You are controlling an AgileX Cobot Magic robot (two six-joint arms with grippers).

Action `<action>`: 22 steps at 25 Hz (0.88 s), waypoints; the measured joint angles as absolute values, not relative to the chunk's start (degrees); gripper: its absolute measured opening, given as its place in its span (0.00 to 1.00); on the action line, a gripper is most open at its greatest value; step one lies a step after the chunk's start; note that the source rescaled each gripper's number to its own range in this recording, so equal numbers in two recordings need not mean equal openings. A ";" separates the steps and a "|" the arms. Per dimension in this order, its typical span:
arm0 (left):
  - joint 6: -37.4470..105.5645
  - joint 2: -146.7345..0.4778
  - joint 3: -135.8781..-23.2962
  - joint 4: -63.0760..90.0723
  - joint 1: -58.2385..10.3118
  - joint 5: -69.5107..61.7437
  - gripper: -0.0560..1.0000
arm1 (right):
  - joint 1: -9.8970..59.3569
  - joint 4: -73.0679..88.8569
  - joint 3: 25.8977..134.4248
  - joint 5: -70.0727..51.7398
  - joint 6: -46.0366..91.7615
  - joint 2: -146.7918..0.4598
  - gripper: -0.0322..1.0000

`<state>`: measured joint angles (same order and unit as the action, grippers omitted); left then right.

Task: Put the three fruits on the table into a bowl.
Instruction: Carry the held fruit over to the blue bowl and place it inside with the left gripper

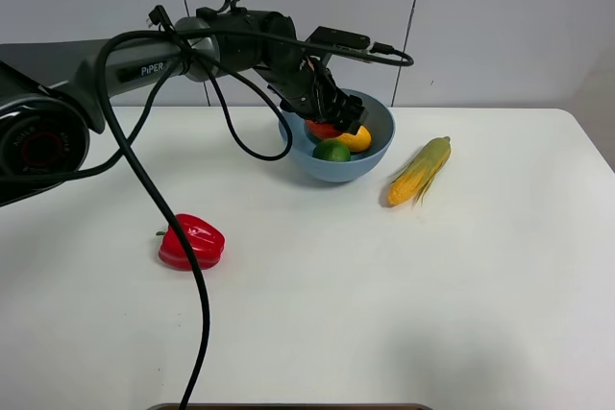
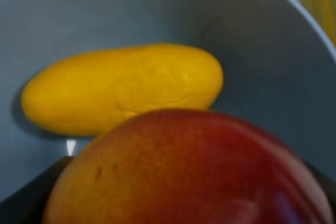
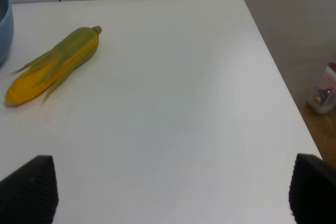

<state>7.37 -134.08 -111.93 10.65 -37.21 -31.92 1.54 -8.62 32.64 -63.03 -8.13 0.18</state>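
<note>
The light blue bowl (image 1: 377,156) stands at the back middle of the white table (image 1: 384,295). The green lime (image 1: 332,151) and the yellow-orange mango (image 1: 358,138) lie inside it. My left gripper (image 1: 344,117) reaches down into the bowl and is shut on the red apple (image 1: 322,129). In the left wrist view the apple (image 2: 189,171) sits between the dark fingers (image 2: 21,200), with the mango (image 2: 123,87) just beyond it on the bowl's floor (image 2: 262,51). My right gripper (image 3: 173,192) is open and empty over bare table, and it is out of the high view.
A glossy red bell pepper (image 1: 192,242) lies at the left of the table. A corn cob with green husk (image 1: 420,170) lies right of the bowl and shows in the right wrist view (image 3: 55,64). The table's right edge (image 3: 273,77) is near the right gripper.
</note>
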 joint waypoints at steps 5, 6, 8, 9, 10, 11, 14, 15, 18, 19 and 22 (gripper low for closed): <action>7.67 -135.56 -111.93 10.47 -36.93 -28.79 0.05 | 1.54 -8.62 32.64 -63.03 -8.13 0.18 0.70; 7.67 -135.79 -111.93 10.35 -36.87 -28.42 0.05 | 1.54 -8.62 32.64 -63.03 -8.13 0.18 0.70; 7.70 -136.30 -111.93 10.35 -36.46 -28.17 0.05 | 1.54 -8.62 32.64 -63.03 -8.13 0.18 0.70; 7.70 -136.55 -111.93 10.35 -36.47 -28.10 0.05 | 1.54 -8.62 32.64 -63.03 -8.13 0.18 0.70; 7.70 -136.81 -111.93 10.33 -36.30 -27.89 0.05 | 1.54 -8.62 32.64 -63.03 -8.13 0.18 0.70; 7.70 -136.98 -111.93 10.28 -36.16 -27.83 0.05 | 1.54 -8.62 32.64 -63.03 -8.13 0.18 0.70; 7.73 -137.17 -111.93 10.22 -35.76 -27.88 0.05 | 1.54 -8.62 32.64 -63.03 -8.13 0.18 0.70; 7.78 -137.17 -111.93 10.17 -35.69 -27.88 0.07 | 1.54 -8.62 32.64 -63.03 -8.13 0.18 0.70; 7.98 -137.17 -111.99 10.17 -35.69 -28.24 0.52 | 1.54 -8.62 32.64 -63.03 -8.13 0.18 0.70; 7.98 -137.11 -112.08 10.17 -35.69 -28.92 0.66 | 1.54 -8.62 32.64 -63.03 -8.13 0.18 0.70; 7.98 -136.68 -113.33 10.17 -35.69 -32.62 0.81 | 1.54 -8.62 32.64 -63.03 -8.13 0.18 0.70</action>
<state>7.98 -136.68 -113.33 10.17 -35.69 -32.62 1.54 -8.62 32.64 -63.03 -8.13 0.18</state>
